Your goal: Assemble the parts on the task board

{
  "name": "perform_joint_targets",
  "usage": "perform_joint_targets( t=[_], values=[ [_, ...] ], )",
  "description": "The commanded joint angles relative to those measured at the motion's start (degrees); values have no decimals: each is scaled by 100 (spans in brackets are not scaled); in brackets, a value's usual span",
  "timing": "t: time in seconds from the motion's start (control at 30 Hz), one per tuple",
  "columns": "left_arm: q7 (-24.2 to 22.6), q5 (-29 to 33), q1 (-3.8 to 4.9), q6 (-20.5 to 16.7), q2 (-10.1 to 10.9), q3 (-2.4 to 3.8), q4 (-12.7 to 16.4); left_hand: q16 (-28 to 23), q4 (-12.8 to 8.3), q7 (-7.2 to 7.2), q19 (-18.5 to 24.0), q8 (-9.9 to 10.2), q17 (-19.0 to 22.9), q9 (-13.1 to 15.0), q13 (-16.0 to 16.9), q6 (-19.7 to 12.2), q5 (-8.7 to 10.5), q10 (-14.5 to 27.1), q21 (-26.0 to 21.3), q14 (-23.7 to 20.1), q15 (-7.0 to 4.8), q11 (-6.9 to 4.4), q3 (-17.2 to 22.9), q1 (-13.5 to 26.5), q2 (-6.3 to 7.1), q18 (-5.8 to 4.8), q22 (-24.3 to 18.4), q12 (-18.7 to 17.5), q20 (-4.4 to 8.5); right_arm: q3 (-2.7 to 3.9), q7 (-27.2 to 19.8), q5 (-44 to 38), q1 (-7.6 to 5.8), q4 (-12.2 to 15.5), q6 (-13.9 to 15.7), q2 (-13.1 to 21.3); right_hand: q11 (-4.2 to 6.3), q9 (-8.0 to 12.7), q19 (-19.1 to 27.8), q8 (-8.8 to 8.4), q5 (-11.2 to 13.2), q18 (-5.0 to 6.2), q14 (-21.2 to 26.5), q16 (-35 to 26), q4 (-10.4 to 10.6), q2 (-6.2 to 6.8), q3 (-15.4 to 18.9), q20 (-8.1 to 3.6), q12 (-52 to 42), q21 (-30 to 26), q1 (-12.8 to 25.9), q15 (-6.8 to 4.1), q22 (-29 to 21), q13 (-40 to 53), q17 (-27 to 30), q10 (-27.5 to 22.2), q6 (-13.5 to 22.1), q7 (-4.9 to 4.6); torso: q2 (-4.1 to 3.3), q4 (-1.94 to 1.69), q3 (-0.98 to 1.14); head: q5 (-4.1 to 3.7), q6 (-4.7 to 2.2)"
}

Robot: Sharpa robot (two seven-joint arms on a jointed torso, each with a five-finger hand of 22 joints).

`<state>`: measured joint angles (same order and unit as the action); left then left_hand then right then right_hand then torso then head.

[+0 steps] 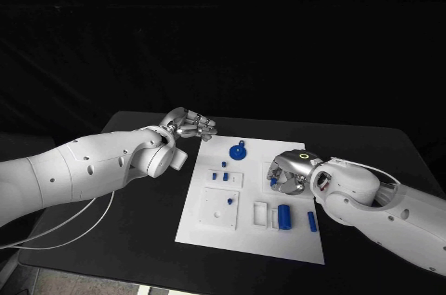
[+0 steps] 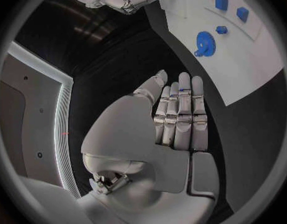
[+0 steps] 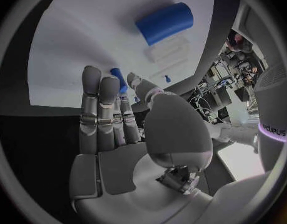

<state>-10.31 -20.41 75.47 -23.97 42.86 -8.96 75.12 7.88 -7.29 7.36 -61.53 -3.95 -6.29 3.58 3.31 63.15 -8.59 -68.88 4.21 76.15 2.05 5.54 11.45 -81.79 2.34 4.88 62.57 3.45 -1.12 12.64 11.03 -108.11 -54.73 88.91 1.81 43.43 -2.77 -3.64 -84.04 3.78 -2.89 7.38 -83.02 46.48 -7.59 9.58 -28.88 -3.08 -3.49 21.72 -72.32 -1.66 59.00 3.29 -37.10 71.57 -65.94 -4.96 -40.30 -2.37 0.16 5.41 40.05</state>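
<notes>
Fingers of left hand [image 1: 193, 125] straight, pressed together, holding nothing beside task board [image 1: 212, 227]; right hand [image 1: 289, 176] fingers [image 3: 100, 104] curled around small blue peg over board near blue cylinder [image 1: 285, 217].

Right hand [image 1: 286, 176] hovers over task board [image 1: 209, 234] (blue gear [image 1: 238, 152] nearby).

Head camera overhead, wrist cameras close — all sharing the task board [image 1: 251, 205]

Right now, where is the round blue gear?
In the head view the blue gear lies near the far edge of the white task board, just beyond two small blue pegs, with the left hand off the board nearby.
</notes>
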Motion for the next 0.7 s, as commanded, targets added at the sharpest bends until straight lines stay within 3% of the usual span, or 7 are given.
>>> perform_joint_targets(
  t=[0.03,0.2,0.37,0.5,0.7],
  values=[
    [-40,31,10,67,-5,3,10,-24,-12,10,0,27,-3,9,-1,-21,-34,50,-26,19,28,-2,-10,-22,-41,-47,5,3,-2,-11,-61,46,6,37,-14,-12,-17,4,-204,-22,17,-35,5,22,-15,5,-10,-37,17,32,65,-31,6,4,-6,23,-18,-23,3,1,-1,7,5],
    [-32,31,10,71,-5,3,8,-24,-12,10,0,27,-3,9,-1,-21,-34,50,-26,19,28,-2,-10,-22,-41,-47,5,3,-2,-19,-44,35,6,35,13,-13,-1,-3,-203,-5,16,-32,4,24,-22,-62,-64,-37,7,35,31,-36,11,8,-10,71,-60,-26,1,0,-1,20,4],
    [-23,31,10,76,-5,3,6,-24,-12,10,0,27,-3,9,-1,-21,-34,50,-26,19,28,-2,-10,-22,-41,-47,5,3,-2,-25,101,-213,14,42,312,-16,136,-36,-216,65,11,-64,11,47,-223,-342,-447,-107,-16,290,-310,-132,162,25,-37,559,-475,19,-1,0,1,37,3],
    [-19,31,10,78,-1,3,8,-24,-12,10,0,27,-3,9,-1,-21,-34,50,-26,19,28,-2,-10,-22,-41,-47,5,3,-2,-26,196,-372,20,55,461,-16,182,-30,-189,-3,16,-115,21,64,-330,-320,-736,-177,5,468,-202,-183,328,24,-67,769,-675,54,-1,-5,2,44,6],
    [-18,31,10,76,2,3,0,-19,-15,12,1,26,-6,9,-1,-22,-37,52,-24,24,25,-1,-4,-30,-48,-47,26,3,1,-26,223,-474,31,143,740,-6,206,-33,-165,-9,14,-139,14,55,-332,-357,-675,-208,8,539,-217,-207,454,24,-84,829,-735,71,2,2,2,63,14]
  ],
)
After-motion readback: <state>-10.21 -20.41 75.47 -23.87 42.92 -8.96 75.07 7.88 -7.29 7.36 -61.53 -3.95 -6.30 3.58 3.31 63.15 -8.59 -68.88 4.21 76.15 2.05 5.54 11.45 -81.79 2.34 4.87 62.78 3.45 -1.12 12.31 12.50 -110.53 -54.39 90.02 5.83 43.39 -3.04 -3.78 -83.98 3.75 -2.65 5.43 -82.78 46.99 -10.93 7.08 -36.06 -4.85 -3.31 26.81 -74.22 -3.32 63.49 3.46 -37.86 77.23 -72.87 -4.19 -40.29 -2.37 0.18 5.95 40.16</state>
